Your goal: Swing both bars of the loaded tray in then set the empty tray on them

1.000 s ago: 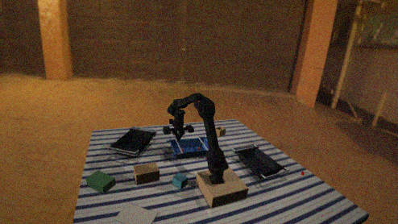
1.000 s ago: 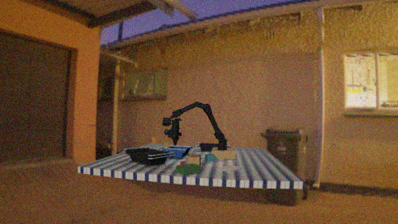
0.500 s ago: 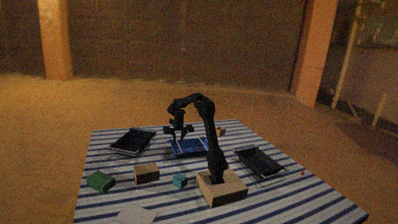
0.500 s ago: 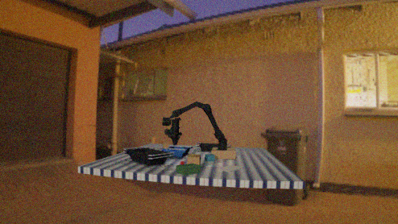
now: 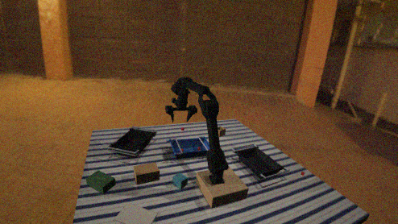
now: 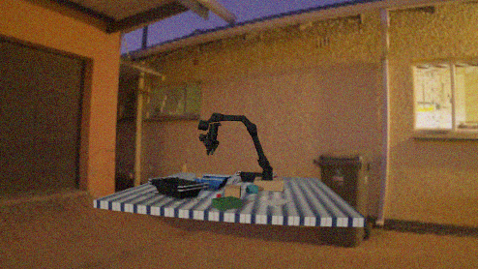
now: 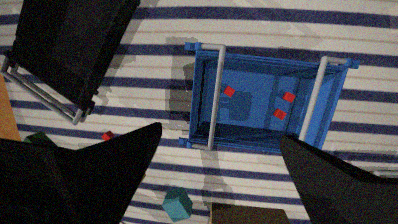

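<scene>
The blue tray (image 5: 187,155) (image 6: 216,181) (image 7: 334,107) stands on the table with small red blocks (image 7: 289,97) inside. Its left bar (image 7: 217,95) and its right bar (image 7: 314,100) both lie across its top, apart from each other. One black tray (image 5: 134,141) (image 6: 176,188) (image 7: 60,45) stands at the back left, looks empty and has a bar out over its near end. Another black tray (image 5: 258,161) lies at the right, also with no load seen. My gripper (image 5: 180,121) (image 6: 211,153) (image 7: 220,134) is open and empty, high above the blue tray.
A green block (image 5: 101,182) (image 6: 227,203), a tan box (image 5: 147,173) (image 6: 232,192) and a teal block (image 5: 180,180) (image 7: 177,204) stand at the front left. A white flat piece (image 5: 135,214) lies near the front edge. A small tan block (image 5: 221,131) stands behind the arm.
</scene>
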You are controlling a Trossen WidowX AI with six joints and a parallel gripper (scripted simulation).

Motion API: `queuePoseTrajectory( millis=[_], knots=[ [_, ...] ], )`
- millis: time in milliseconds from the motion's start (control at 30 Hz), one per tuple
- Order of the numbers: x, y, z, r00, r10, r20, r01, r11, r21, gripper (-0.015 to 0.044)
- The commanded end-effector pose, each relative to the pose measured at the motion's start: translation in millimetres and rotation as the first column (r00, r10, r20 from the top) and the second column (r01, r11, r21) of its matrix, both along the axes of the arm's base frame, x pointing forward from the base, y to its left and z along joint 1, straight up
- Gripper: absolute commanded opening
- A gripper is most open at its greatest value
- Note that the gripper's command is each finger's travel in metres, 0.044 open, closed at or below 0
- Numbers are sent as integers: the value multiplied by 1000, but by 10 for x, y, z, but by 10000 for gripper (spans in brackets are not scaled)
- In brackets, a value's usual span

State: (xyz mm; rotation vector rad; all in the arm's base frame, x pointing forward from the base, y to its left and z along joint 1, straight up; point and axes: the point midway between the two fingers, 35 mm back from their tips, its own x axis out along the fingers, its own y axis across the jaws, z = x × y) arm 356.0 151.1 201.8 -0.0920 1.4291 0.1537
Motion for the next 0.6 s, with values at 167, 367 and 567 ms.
queuePoseTrajectory(
  millis=[167, 367, 567],
  knots=[
    [102, -1448, -412, 999, 2, -53, -5, 999, -54, 440],
    [-228, -2450, -643, 997, 20, -72, -25, 997, -71, 440],
    [-837, -3244, -887, 995, 38, -92, -46, 996, -78, 440]
  ],
)
